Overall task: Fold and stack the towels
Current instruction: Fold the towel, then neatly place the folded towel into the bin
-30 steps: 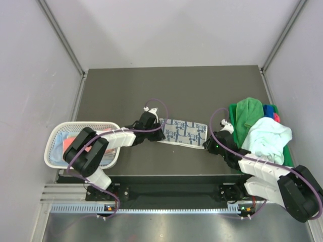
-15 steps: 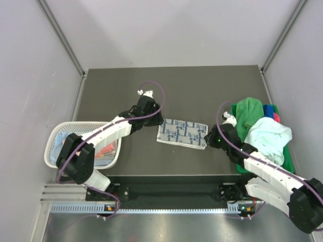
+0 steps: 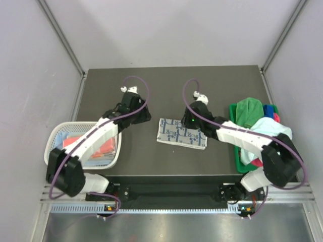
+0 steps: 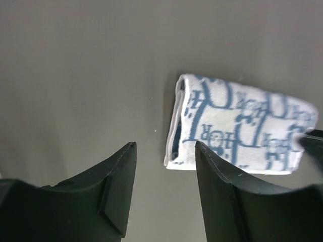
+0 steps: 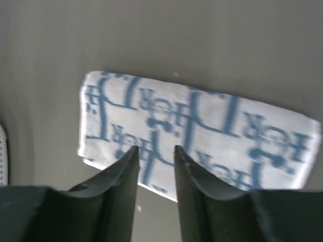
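Your left hand has backed off the patterned towel and now hangs spread and empty over the bare tabletop to its left. Your right hand has swung over from the towel's right end to the towel's far edge, its fingers a narrow slit apart and gripping nothing; whether it touches the cloth is unclear. This fold looks done, with another fold or stacking probably next. The towel lies mid-tabletop as a flat folded strip, white with navy print, layers showing at its left end.
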